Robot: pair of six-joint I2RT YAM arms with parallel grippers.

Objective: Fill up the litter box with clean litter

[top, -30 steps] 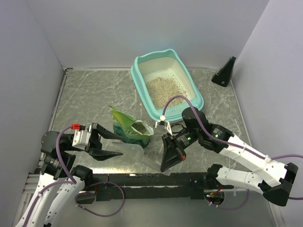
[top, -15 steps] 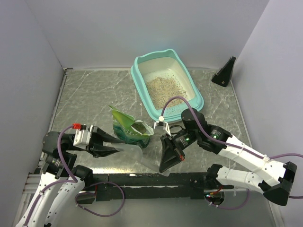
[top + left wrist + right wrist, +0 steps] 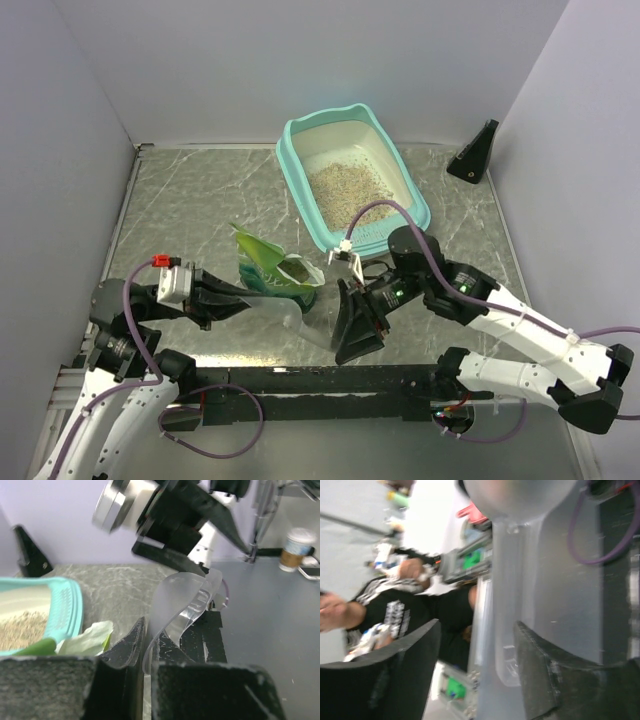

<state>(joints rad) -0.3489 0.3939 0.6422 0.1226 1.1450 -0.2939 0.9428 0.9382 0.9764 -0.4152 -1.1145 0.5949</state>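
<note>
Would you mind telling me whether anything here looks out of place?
The green bag stands upright with its top open near the litter box, and the clean litter covers only the pan's near half, leaving the far end bare.

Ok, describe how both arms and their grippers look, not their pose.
Both arms have white links, black joints and a looping purple cable. The left arm carries a red connector near its wrist; the right arm shows a small green light. The left gripper and right gripper have black, tapering fingers.
</note>
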